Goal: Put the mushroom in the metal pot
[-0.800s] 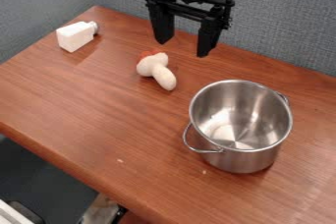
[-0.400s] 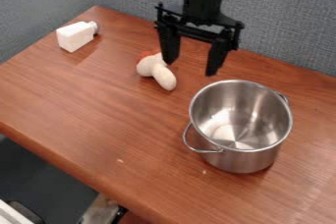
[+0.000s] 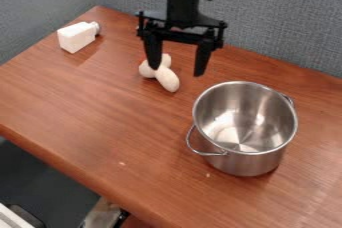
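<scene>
Camera view, looking down at an angle onto a reddish-brown wooden table [image 3: 80, 102] set against a grey textured wall [image 3: 54, 2]. A black robot arm comes down from the top of the picture, ending in a black gripper [image 3: 179, 68] that points straight down at the table. Its two dark fingers [image 3: 152, 58] stand wide apart, with nothing held between them.

Just below and between those spread fingers lies the mushroom [image 3: 159, 73] — a small toy on its side, with a thick cream-white stem angled toward the lower right and a rounded orange-brown cap at the upper left end, partly hidden behind the gripper. The left finger in the picture hangs over the cap end and the other finger hangs just to the right of the stem. Whether either finger touches the mushroom cannot be told from this angle.

To the lower right, well apart from the mushroom, stands the metal pot [image 3: 245, 127] — a shiny steel cylinder, upright, with a rolled rim and a thin wire handle drooping down its front side. Its inside shows only bright reflections.

Near the table's far left corner lies a white rectangular bottle with a grey cap, well apart from everything else.
</scene>
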{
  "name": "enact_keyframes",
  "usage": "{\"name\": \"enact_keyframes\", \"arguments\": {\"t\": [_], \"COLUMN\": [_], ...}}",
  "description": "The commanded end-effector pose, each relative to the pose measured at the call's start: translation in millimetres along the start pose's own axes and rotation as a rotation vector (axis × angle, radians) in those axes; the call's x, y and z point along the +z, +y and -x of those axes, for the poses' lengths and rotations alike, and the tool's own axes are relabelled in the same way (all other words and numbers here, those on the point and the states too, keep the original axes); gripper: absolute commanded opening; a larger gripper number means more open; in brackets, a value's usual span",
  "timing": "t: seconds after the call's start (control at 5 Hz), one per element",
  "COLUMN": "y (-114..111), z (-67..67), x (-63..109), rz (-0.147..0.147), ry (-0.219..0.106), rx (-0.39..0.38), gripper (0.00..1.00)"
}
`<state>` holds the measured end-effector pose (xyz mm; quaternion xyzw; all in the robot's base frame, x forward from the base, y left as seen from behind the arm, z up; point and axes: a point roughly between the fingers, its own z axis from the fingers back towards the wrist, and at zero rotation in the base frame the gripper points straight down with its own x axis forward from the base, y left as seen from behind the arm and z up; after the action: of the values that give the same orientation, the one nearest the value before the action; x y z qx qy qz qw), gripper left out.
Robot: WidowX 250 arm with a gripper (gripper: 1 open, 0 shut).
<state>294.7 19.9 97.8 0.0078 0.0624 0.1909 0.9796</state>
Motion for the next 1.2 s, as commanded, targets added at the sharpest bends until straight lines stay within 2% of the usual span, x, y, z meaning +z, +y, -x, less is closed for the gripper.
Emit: {"name": "enact_keyframes", "arguments": {"t": [0.0,0.2,0.4,0.6,1.0], "y": [18.9,36.5,44.0,50.2,48.1], "z": [-22.1,-41.7,-62.6,-81.7,-82.4], "x": [8.0,13.9,9.4,3.5,1.8], "rz": [0.023,0.060,0.109,0.137,0.125], "ry": [-0.018,-0.023,-0.041,-0.049,-0.072], "rx": [0.135,0.277,0.409,0.518,0.558], "gripper": [1.00,1.00,1.00,1.00,1.00]}}
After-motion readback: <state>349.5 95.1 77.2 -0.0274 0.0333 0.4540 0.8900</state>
